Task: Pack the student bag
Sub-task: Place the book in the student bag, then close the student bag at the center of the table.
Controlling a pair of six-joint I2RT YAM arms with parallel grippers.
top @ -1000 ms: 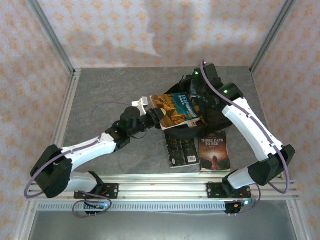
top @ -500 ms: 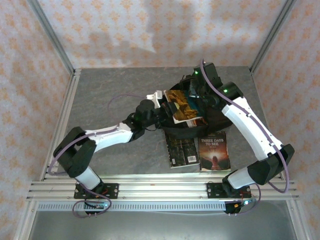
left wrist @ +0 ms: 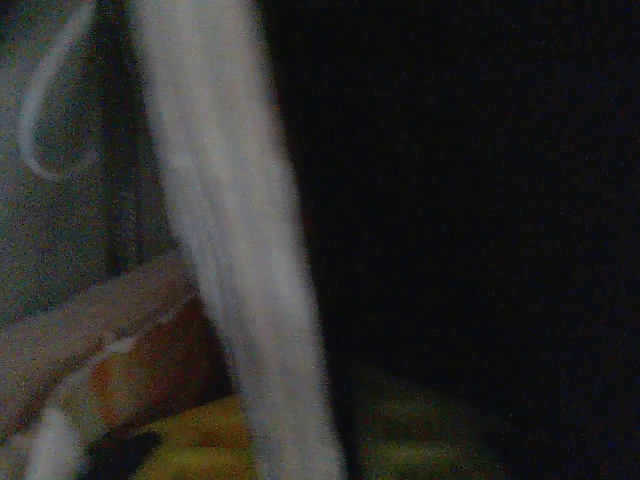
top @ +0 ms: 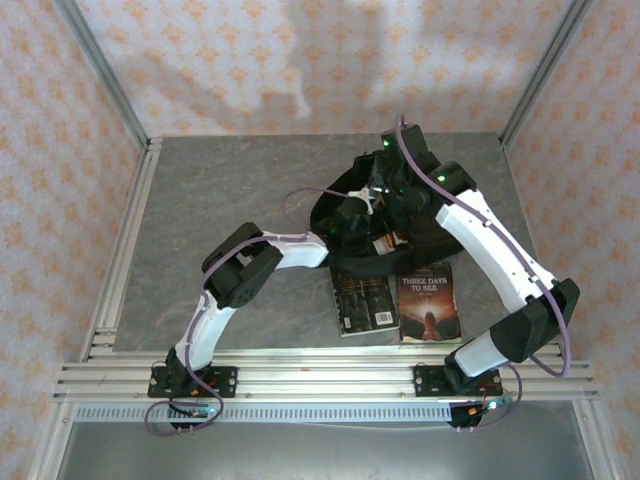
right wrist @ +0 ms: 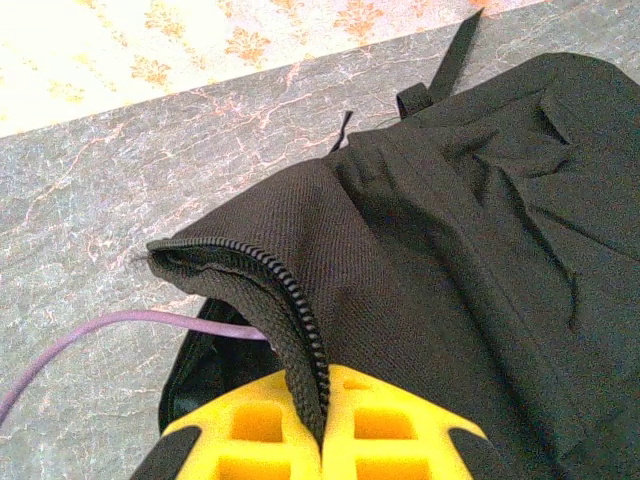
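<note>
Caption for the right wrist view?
Right end effector pinches the zippered rim of the large black fabric backpack on the grey marbled table.

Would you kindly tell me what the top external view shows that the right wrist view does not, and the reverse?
Top external gives the layout: a black-covered paperback book and a dark paperback titled Three Days to See lie side by side, nearer the arm bases than the large black soft fabric backpack, and the left arm reaches to its mouth. Right wrist gives close detail: the right gripper, yellow-fingered, pinches the backpack's zip edge, with a purple cable beneath. Both show the backpack and the grey marbled tabletop.
</note>
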